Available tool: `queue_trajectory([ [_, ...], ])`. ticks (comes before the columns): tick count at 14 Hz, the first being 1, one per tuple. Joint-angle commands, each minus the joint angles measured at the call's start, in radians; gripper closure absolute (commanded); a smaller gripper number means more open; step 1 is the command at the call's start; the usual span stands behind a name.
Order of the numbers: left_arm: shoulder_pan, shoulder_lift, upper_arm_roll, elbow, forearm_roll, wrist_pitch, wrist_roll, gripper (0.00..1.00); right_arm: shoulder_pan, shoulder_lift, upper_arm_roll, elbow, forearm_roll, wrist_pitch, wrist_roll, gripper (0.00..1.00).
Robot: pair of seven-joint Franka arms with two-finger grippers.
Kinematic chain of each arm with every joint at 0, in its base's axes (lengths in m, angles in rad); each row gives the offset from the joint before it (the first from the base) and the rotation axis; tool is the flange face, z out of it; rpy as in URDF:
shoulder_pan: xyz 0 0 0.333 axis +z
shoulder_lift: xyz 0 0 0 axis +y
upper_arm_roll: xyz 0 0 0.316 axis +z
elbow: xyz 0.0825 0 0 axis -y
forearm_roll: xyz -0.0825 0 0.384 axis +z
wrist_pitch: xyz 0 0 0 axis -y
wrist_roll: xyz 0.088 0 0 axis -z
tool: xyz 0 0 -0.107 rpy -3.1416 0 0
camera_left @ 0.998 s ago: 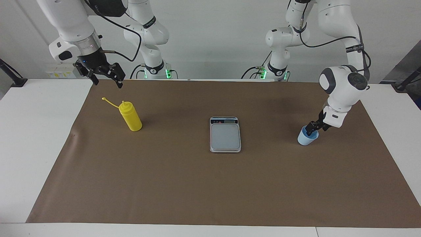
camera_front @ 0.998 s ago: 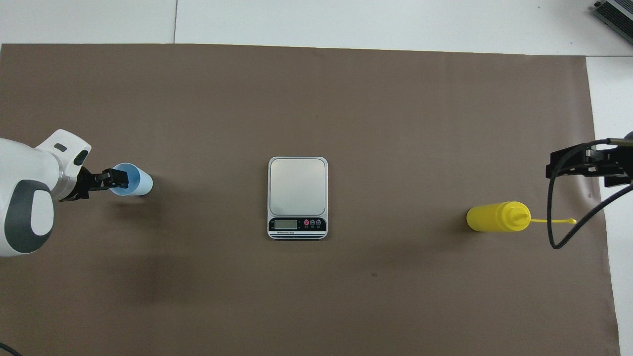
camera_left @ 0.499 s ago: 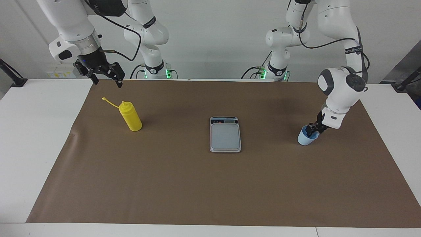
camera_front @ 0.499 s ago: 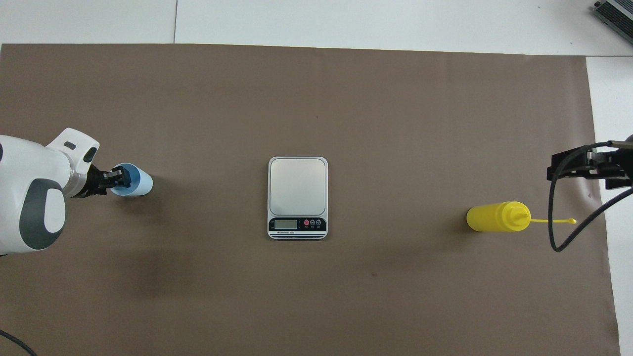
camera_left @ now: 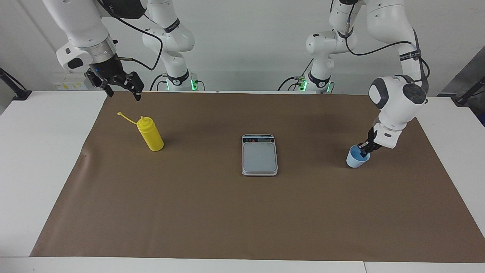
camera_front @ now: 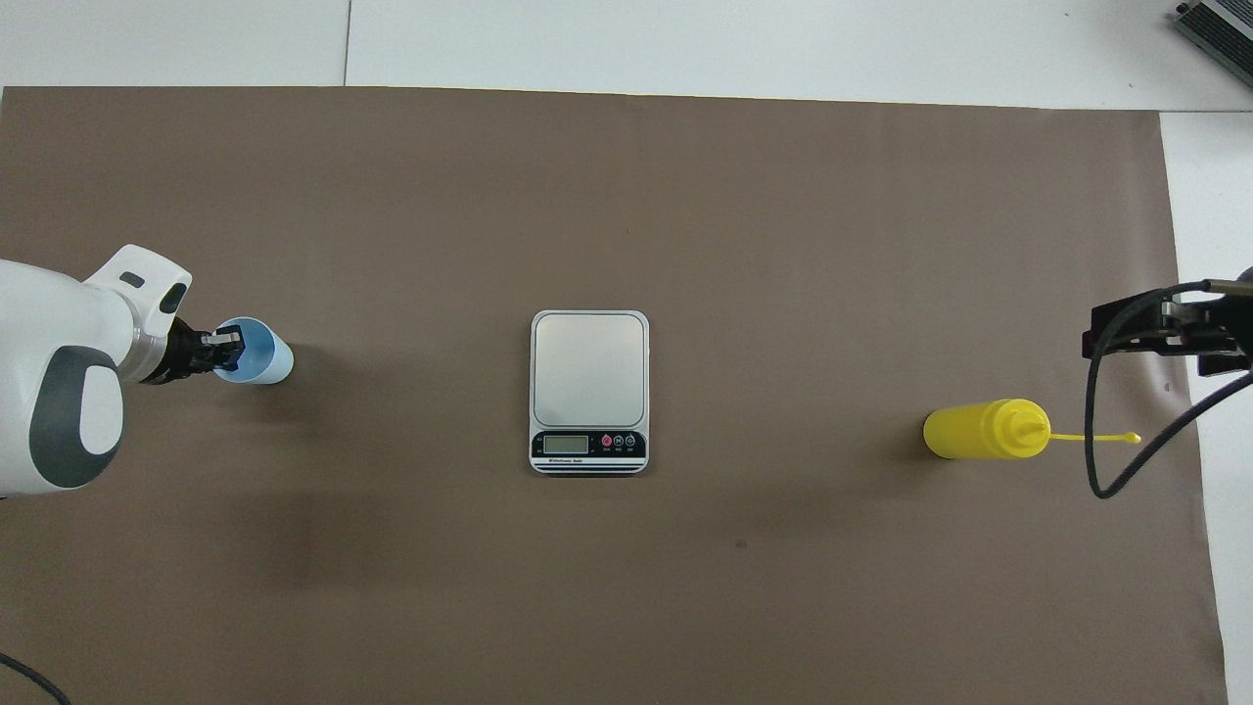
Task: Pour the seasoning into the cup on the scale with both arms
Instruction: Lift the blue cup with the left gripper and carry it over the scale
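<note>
1. The left gripper (camera_left: 365, 149) is down at the cup (camera_left: 357, 160), near the left arm's end of the brown mat (camera_left: 227, 212). One finger looks to be inside the rim and one outside, pinching the wall. The cup seems to sit level on the mat or just barely off it; I can't say which.
2. The scale (camera_left: 259, 154) sits mid-mat with nothing on its plate and its display strip toward the robots. The cup is well apart from it, so the cup hasn't been carried over yet.
3. The right gripper (camera_left: 120, 85) hangs with its fingers spread, up in the air over the mat's edge at the right arm's end. It isn't touching the bottle (camera_left: 150, 134), which stands upright toward the right arm's end, its cap strap sticking out sideways.
4. What could go wrong, as I see it:
   - A rim pinch on a thin plastic cup is sketchy. It could swing, slip out, or get squashed on the way.
   - If the cup lands off-centre or tilted on the plate, it could tip over when let go.
   - The strap could snag a finger as the right gripper comes down.
   - A tall bottle topples easily from a sideways bump.
</note>
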Motion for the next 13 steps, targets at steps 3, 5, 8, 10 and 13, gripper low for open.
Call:
queue_trajectory([
  [3,-0.022,0.040,0.005,0.210,-0.049,-0.178,-0.016,1.00,-0.011,-0.026,0.006,-0.027,0.005,-0.005,0.006,0.00],
  [5,-0.056,0.048,0.005,0.286,-0.071,-0.237,-0.060,1.00,-0.011,-0.026,0.006,-0.027,0.005,-0.005,0.006,0.00],
  [8,-0.148,0.071,0.005,0.349,-0.071,-0.242,-0.224,1.00,-0.011,-0.026,0.006,-0.027,0.005,-0.005,0.006,0.00],
  [10,-0.218,0.083,0.005,0.372,-0.071,-0.229,-0.333,1.00,-0.011,-0.026,0.006,-0.027,0.005,-0.005,0.004,0.00],
  [13,-0.333,0.084,0.005,0.351,-0.073,-0.158,-0.461,1.00,-0.011,-0.026,0.006,-0.027,0.005,-0.005,0.003,0.00],
])
